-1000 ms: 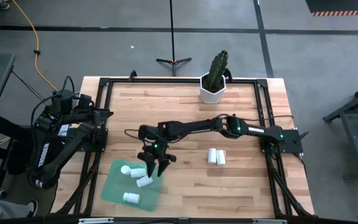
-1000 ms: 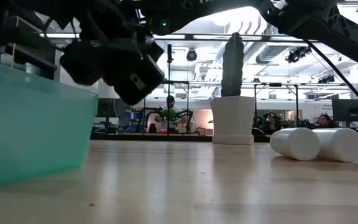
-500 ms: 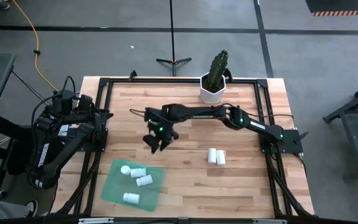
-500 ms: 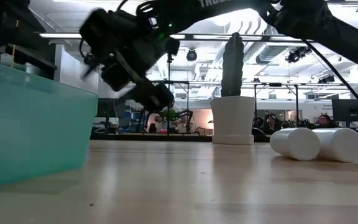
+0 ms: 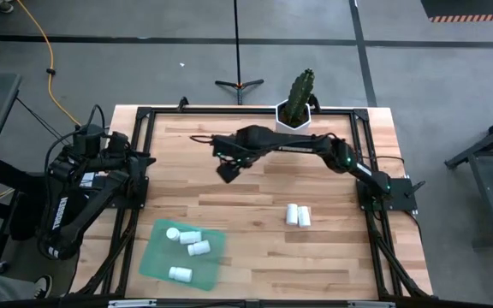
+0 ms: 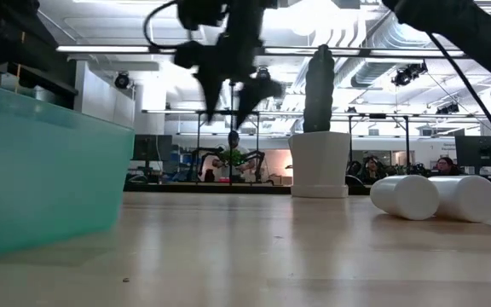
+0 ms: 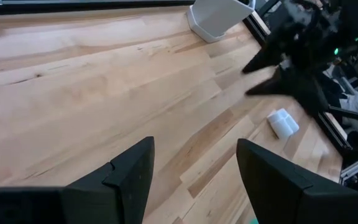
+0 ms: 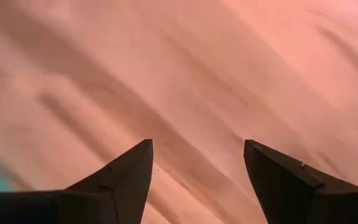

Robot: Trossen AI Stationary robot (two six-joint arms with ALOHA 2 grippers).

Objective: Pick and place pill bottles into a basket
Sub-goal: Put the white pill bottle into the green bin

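Hanging over the bare table [image 5: 255, 214], the right gripper [image 5: 226, 172] is spread wide and empty, touching nothing.

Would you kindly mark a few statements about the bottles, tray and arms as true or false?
1. Three pill bottles lie in the green tray. True.
2. Two pill bottles on the wood lie side by side. True.
3. The right tool grips a bottle. False: it is open and empty, above bare wood.
4. The cactus pot stands inside the tray. False: it stands at the table's far edge.
5. The left tool is open, off the table's left side. True.
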